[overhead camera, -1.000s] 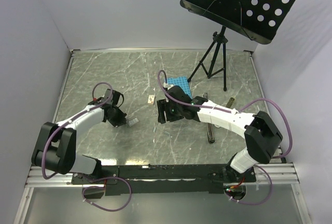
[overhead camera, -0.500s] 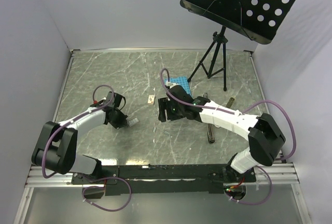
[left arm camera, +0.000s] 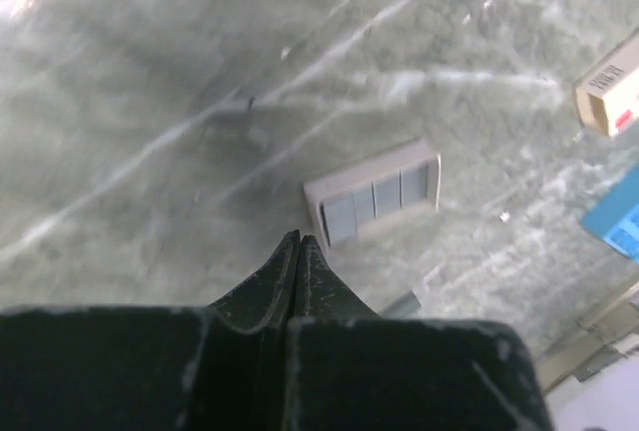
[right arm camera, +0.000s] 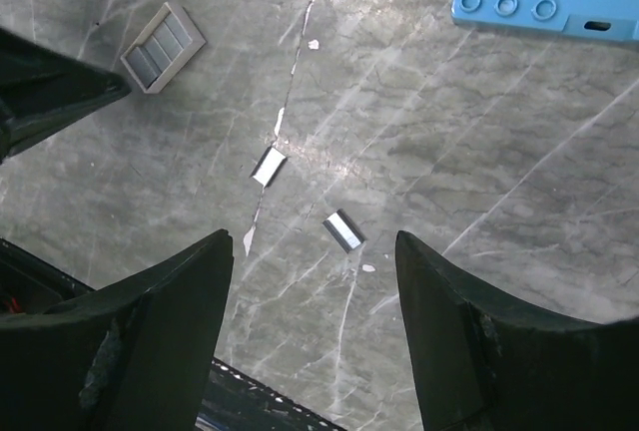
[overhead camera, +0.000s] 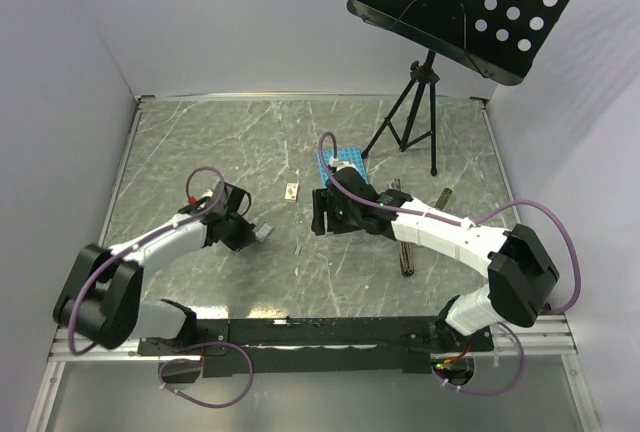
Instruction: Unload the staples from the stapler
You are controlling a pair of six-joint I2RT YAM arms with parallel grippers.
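**Stapler left alone; both arms shifted over the loose bits**

Change over the last second: the left arm swung in toward the middle of the desk (overhead camera: pixel 200 152), while the right arm drew its wrist slightly back toward the blue rack (overhead camera: pixel 346 161). The stapler (overhead camera: pixel 406 260) had not moved. It lay near the right side of the desk, under the right forearm, and neither arm held it.

Left pincer (left arm camera: pixel 300 243) was fully closed and empty, its tips just short of the pale grey piece (left arm camera: pixel 374 192). That piece seemed to have crept along with the arm. Right pincer (right arm camera: pixel 315 243) stood well open and empty, hovering above two short silvery strips (right arm camera: pixel 342 230). Judgement: these look like staples already out, so attention had gone to them rather than to the stapler.

Hard to see: the forearm covered the stapler's middle in the top view, and neither wrist view showed it. Whether its tray was open or still loaded could not be told.
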